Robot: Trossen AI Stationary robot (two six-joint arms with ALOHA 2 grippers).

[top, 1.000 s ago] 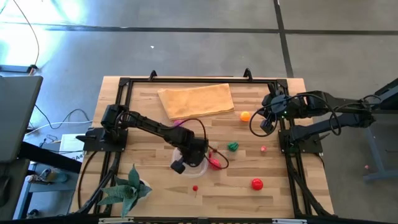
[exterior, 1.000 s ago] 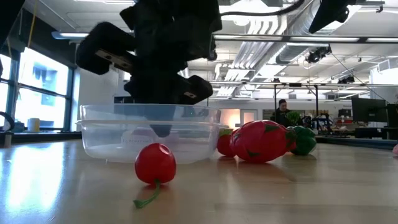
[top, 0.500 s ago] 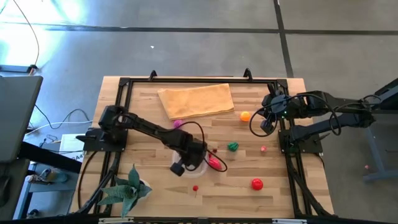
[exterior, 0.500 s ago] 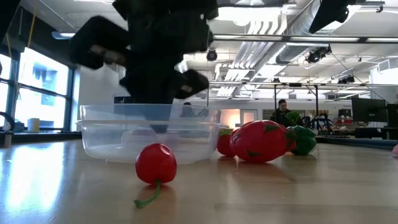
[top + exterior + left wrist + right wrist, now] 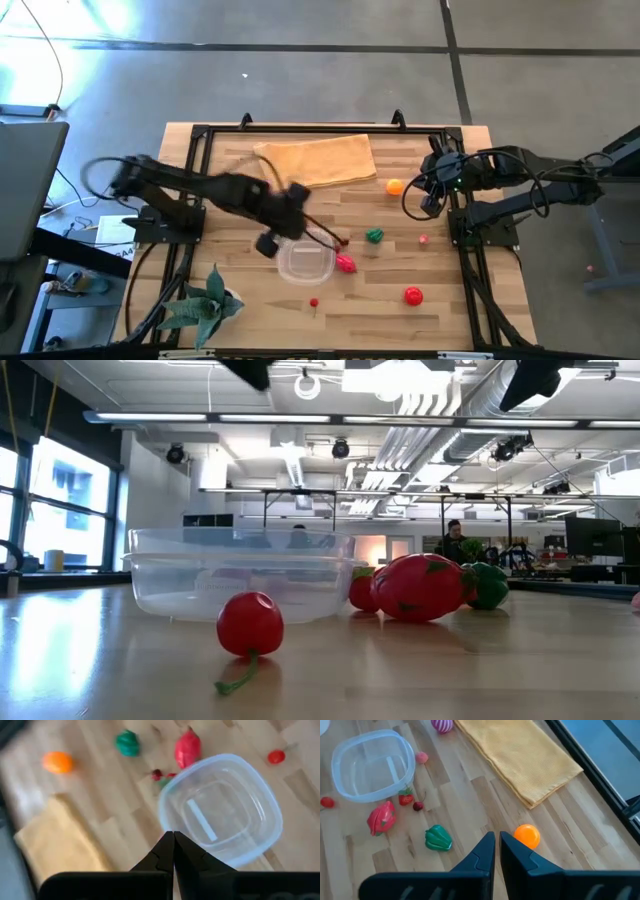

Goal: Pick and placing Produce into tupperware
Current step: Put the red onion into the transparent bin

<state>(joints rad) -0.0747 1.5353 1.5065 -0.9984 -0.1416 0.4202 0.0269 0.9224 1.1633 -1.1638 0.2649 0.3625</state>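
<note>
The tupperware sits open and looks empty, roughly mid-table, with the tan cloth well beyond it toward the far edge. Most of the produce is scattered around that tub: a red pepper-shaped piece just beside its rim, two tiny red bits touching or nearly touching the rim near the pepper, a small red cherry-like piece near it on the plant side, a green pepper a bit further out, a red tomato-like piece well apart, and an orange fruit well apart over by the right arm. A striped magenta piece lies between the tub and the cloth. The left gripper is held above the tub's cloth-side rim with its fingers pressed together and nothing between them, so a pick hasn't been made yet, as far as can be judged. The right gripper is parked near the orange fruit, nearly closed and empty too. For the pick to go well, the left fingers should probably be opened first, then brought down on the pepper from the side away from the tub, so the rim isn't bumped. The tub looks light and could be shoved easily, so a straight-down approach seems safest.
</note>
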